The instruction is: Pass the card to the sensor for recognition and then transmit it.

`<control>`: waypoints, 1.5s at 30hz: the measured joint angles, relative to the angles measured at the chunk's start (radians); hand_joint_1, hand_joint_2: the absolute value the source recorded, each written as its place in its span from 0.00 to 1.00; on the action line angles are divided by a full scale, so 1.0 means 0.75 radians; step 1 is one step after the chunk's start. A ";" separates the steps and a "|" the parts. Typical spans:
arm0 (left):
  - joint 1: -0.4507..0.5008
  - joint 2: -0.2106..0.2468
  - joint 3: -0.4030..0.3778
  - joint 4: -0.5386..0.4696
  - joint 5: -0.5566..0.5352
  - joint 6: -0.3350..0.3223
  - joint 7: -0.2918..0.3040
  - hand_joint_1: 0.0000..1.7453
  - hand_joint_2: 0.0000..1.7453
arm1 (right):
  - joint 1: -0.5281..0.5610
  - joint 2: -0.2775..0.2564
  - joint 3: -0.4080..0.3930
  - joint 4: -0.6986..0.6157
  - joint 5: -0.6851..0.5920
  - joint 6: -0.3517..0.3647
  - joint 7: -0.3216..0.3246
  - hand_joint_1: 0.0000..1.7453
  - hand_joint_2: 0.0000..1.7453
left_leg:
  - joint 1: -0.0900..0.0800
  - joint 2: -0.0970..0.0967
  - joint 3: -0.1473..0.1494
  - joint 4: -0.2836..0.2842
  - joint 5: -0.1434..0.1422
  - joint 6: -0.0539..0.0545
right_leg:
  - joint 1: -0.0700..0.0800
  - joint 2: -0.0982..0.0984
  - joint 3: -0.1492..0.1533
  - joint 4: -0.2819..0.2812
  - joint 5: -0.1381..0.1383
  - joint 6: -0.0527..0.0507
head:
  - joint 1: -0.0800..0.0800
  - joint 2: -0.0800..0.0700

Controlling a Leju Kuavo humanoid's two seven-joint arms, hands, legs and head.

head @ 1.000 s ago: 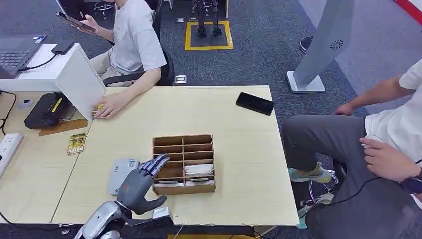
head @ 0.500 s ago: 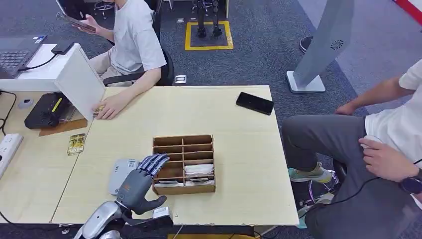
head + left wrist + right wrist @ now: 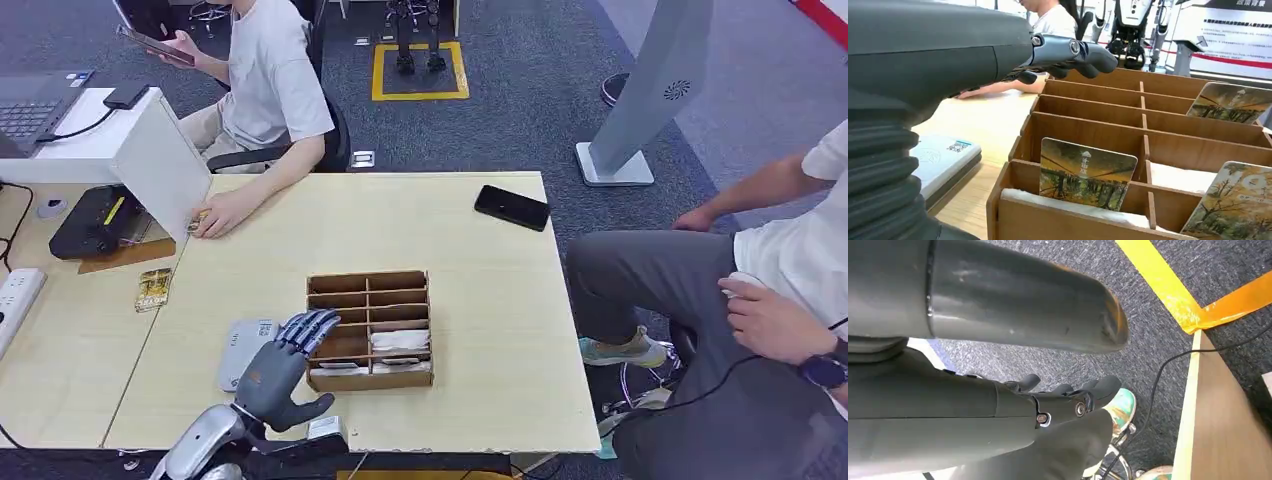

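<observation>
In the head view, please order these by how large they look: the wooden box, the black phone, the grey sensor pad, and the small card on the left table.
1. wooden box, clearly the largest.
2. black phone and grey sensor pad: similar; the left hand covers part of the pad, so no ranking.
3. small card, smallest.

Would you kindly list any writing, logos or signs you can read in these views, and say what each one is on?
Cards in the wooden organiser: white logo with characters, too blurred to read.
Grey sensor pad: small printed label, too blurred to read.
Wall board behind: lines of print, too small to read.
Grey pillar: round swirl logo, no words.
No text reads clearly.
</observation>
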 joint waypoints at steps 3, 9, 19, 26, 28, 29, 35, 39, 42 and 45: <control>0.000 -0.003 0.000 0.004 0.000 0.000 0.000 0.00 1.00 | 0.000 0.001 0.000 0.000 0.001 0.000 0.000 0.00 0.00 | 0.000 0.000 0.000 0.000 0.000 0.000 | 0.000 0.000 0.000 0.000 0.000 0.000 | 0.000 0.000; 0.000 -0.007 0.000 0.009 0.000 0.000 0.001 0.00 1.00 | 0.000 0.003 -0.001 0.000 0.002 0.000 0.000 0.00 0.00 | 0.000 0.000 0.000 0.000 0.000 0.000 | 0.000 0.000 0.000 0.000 0.000 0.000 | 0.000 0.000; 0.001 -0.013 0.000 0.022 0.000 0.001 0.001 0.00 1.00 | 0.000 0.008 -0.001 -0.004 0.009 0.004 0.000 0.00 0.00 | 0.000 0.000 0.000 0.000 0.000 0.000 | 0.000 0.000 0.000 0.000 0.000 0.000 | 0.000 0.000; 0.000 -0.021 0.000 0.036 -0.003 0.008 0.004 0.00 1.00 | 0.000 0.010 -0.001 -0.006 0.010 0.004 0.001 0.00 0.00 | 0.000 0.000 0.000 0.000 0.000 0.000 | 0.000 0.000 0.000 0.000 0.000 0.000 | 0.000 0.000; 0.000 -0.023 0.001 0.037 -0.003 0.009 0.004 1.00 1.00 | 0.000 0.010 -0.002 -0.006 0.010 0.004 0.000 0.00 0.00 | 0.000 0.000 0.000 0.000 0.000 0.000 | 0.000 0.000 0.000 0.000 0.000 0.000 | 0.000 0.000; 0.000 -0.023 0.001 0.038 -0.004 0.009 0.004 1.00 1.00 | 0.000 0.010 -0.002 -0.006 0.010 0.004 0.001 0.00 0.00 | 0.000 0.000 0.000 0.000 0.000 0.000 | 0.000 0.000 0.000 0.000 0.000 0.000 | 0.000 0.000; -0.004 -0.023 0.005 0.046 -0.004 0.025 0.002 1.00 1.00 | -0.002 0.010 -0.005 -0.010 0.012 0.003 -0.006 0.00 0.00 | 0.000 0.000 0.000 0.000 0.000 0.000 | 0.000 0.000 0.000 0.000 0.000 0.000 | 0.000 0.000; -0.009 -0.023 0.016 0.046 -0.002 0.034 0.002 1.00 1.00 | -0.006 0.010 -0.016 -0.012 0.002 -0.001 -0.009 0.00 0.00 | 0.000 0.000 0.001 0.000 0.000 0.000 | 0.000 0.000 0.001 0.000 0.000 0.000 | 0.000 0.000; -0.012 -0.023 0.021 0.046 -0.002 0.034 -0.001 1.00 1.00 | -0.010 0.010 -0.028 -0.014 -0.001 -0.001 -0.011 0.00 0.00 | 0.000 0.000 0.001 0.000 0.000 0.000 | 0.000 0.000 0.001 0.000 0.000 0.000 | -0.001 0.000; -0.012 -0.024 0.022 0.046 0.000 0.034 -0.001 1.00 1.00 | -0.011 0.010 -0.032 -0.017 -0.001 -0.001 -0.011 0.00 0.00 | 0.000 0.000 0.001 0.000 0.000 0.000 | 0.000 0.000 0.002 0.000 0.000 0.000 | 0.000 0.000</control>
